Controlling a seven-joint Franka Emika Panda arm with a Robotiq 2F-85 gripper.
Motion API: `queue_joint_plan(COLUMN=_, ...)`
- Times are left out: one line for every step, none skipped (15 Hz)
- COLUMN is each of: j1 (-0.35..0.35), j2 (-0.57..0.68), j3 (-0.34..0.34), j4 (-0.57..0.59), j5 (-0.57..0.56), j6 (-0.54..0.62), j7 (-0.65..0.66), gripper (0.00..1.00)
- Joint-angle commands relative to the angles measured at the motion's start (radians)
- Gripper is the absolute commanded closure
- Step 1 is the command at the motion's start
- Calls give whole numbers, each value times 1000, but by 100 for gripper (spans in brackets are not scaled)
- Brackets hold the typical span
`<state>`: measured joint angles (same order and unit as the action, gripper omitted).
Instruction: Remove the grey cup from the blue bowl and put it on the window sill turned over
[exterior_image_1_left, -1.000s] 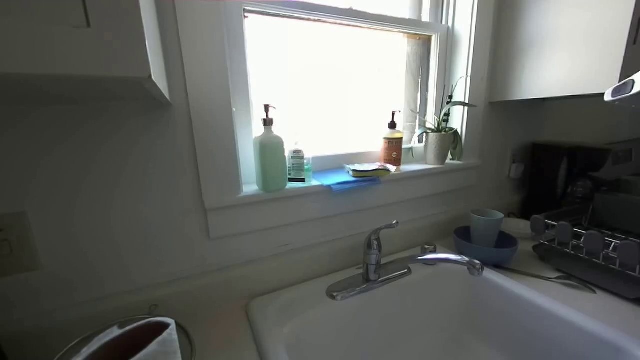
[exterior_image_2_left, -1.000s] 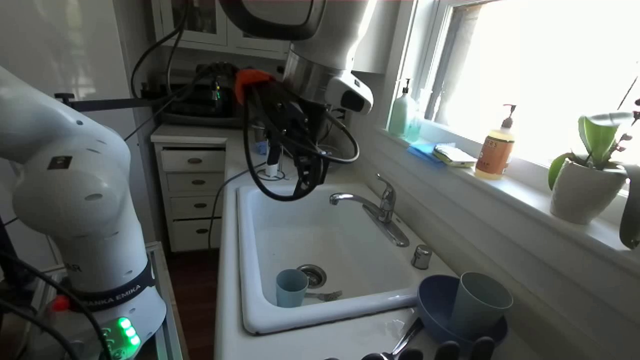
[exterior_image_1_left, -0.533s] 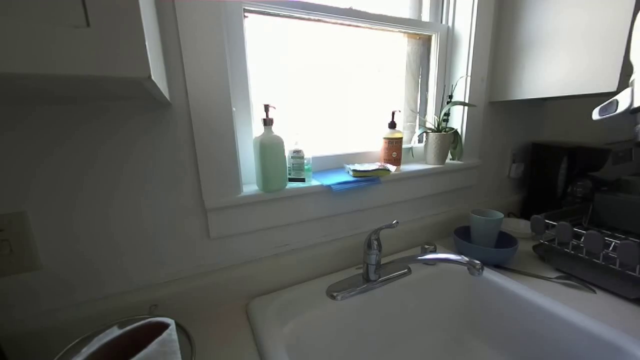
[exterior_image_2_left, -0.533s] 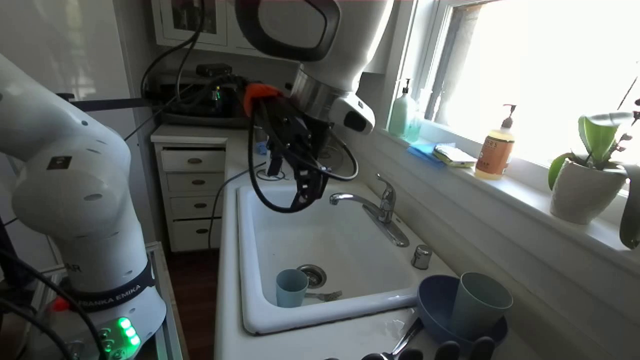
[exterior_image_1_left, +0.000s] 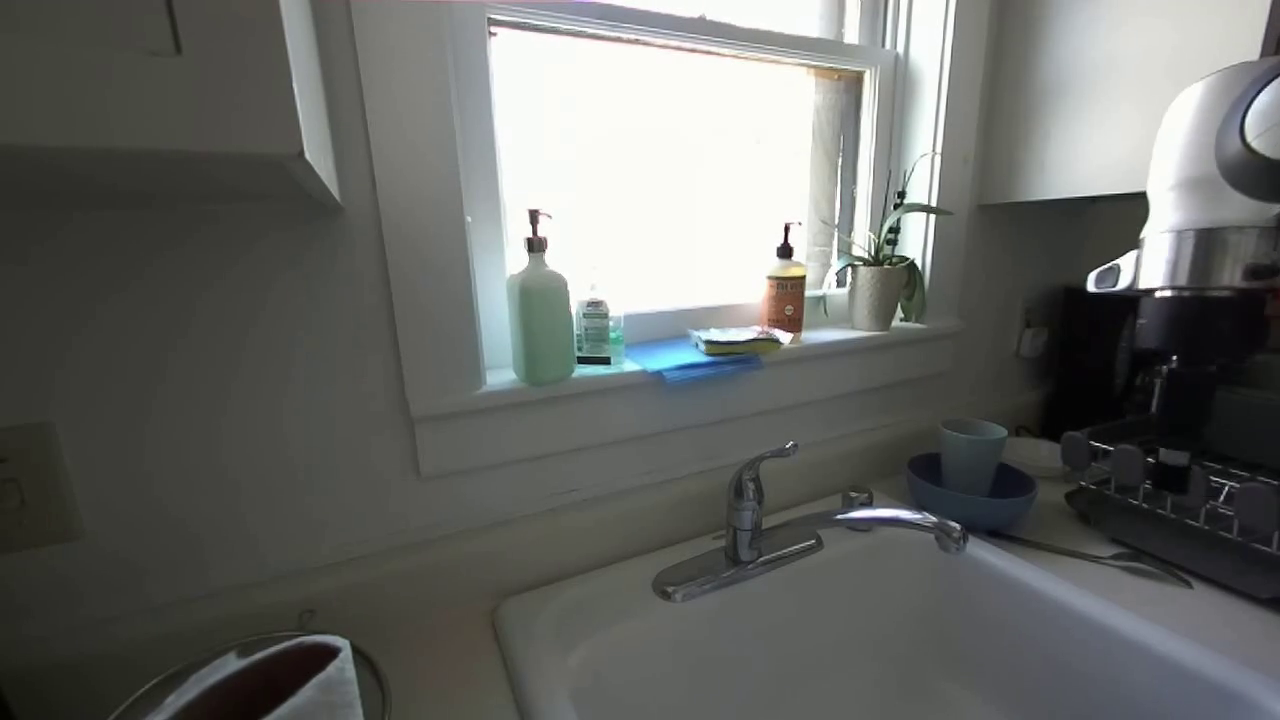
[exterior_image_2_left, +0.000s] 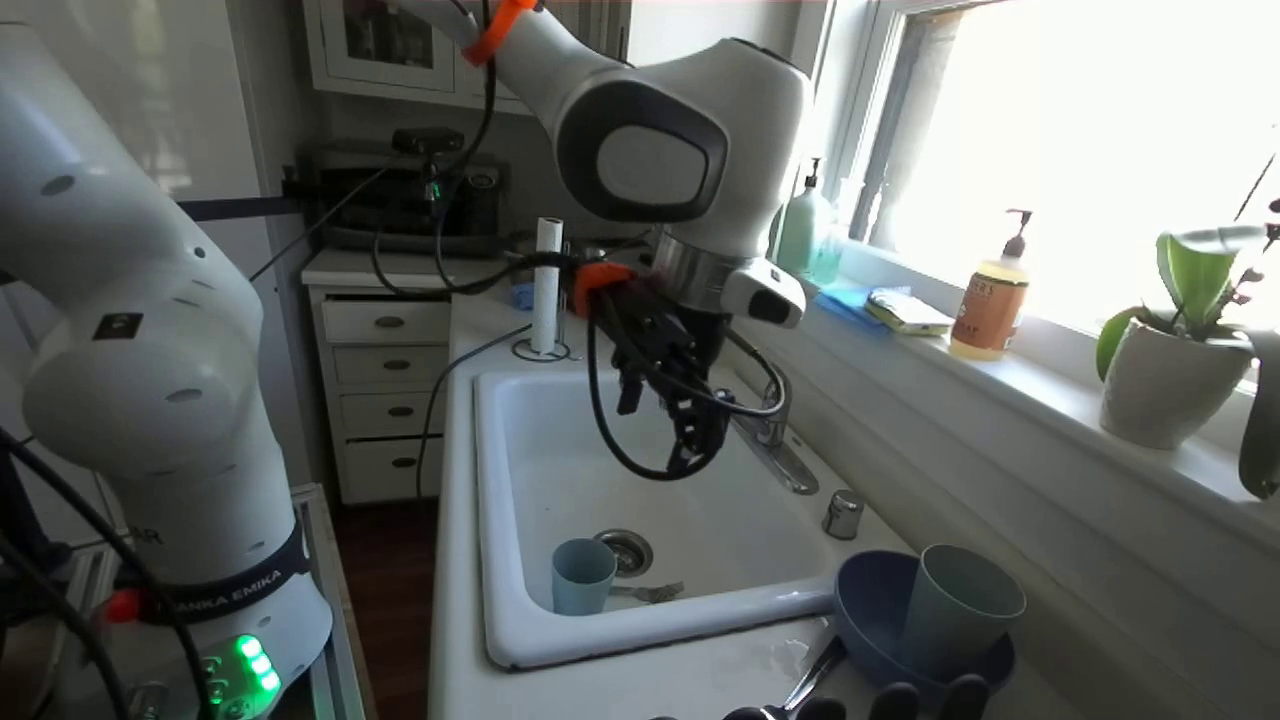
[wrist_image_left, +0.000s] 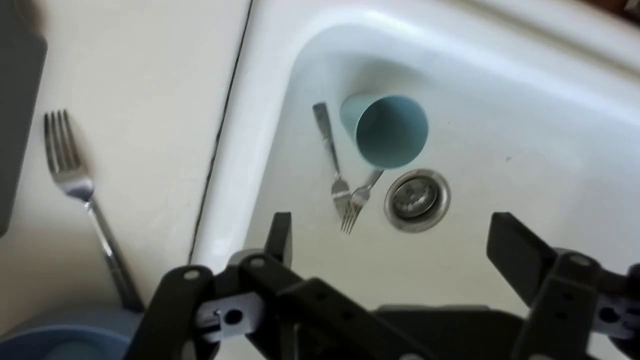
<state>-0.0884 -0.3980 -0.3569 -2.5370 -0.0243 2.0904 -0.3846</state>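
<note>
- Tool (wrist_image_left: 392, 240) hangs above the sink (wrist_image_left: 550, 130); its jaws stand wide apart and nothing is held between them.
- Step in hand is, I judge, the approach to the grey cup (exterior_image_2_left: 962, 605). It would be good to use this wide spread, travel sideways above the height of the cup's rim, and descend only when the two jaws are well placed around it.
- Squeeze should be firm but gentle, because such a cup may bend, and afterwards it must be turned over without slipping.
- Below, in the sink, stands another cup (wrist_image_left: 392, 130) of similar colour; it should not be taken by mistake.
- On the worktop (wrist_image_left: 140, 100) lies a fork (wrist_image_left: 106, 240), with its handle end near the blue bowl (exterior_image_2_left: 870, 610).
- Task's cup is inside this bowl, mouth upward, and seems to lean a little. It is well apart from the tool, past the sink's rim, on the side of the window sill (exterior_image_2_left: 1050, 390). In the wrist view the bowl enters only at the lower left corner.
- Dish rack (exterior_image_1_left: 1185, 540) is near the bowl, so the arm could bump it.
- Farther and higher, on the sill, the part between the orange soap bottle (exterior_image_2_left: 990, 305) and the plant pot (exterior_image_2_left: 1165, 380) looks suitable to me for placing the cup upside down.
</note>
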Motion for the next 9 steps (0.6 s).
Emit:
queue_joint_plan(j1=-48, j2=99, j3=45, j4=34, j5=-27, j6=241, j7=53, gripper=0)
queue_joint_plan(j1=-61, j2=126, j3=51, j4=43, j5=-38, j6=310, j7=73, gripper=0)
queue_joint_plan(j1=-77, j2=157, j3=54, j4=68, j5=-41, j6=356, j7=105, gripper=0)
queue_joint_plan(j1=-93, j2=180, j3=58, j4=85, j5=-49, j6=394, j7=139, gripper=0)
queue_joint_plan(j1=-104, j2=201, j3=56, j4=113, j5=-45, j6=396, j7=157, gripper=0)
queue_joint_plan(j1=-114, j2=209, j3=56, j4=125, j5=-43, j6=401, j7=173, gripper=0)
queue_joint_plan(j1=-116, j2=190, j3=61, j4=124, j5=-37, j6=374, j7=173, gripper=0)
queue_joint_plan(j1=-109, j2=178, j3=56, j4=93, j5=-19, j6=387, j7=129, gripper=0)
queue_joint_plan(j1=-113, j2=185, j3=55, j4=102, j5=-19, j6=387, j7=130, gripper=0)
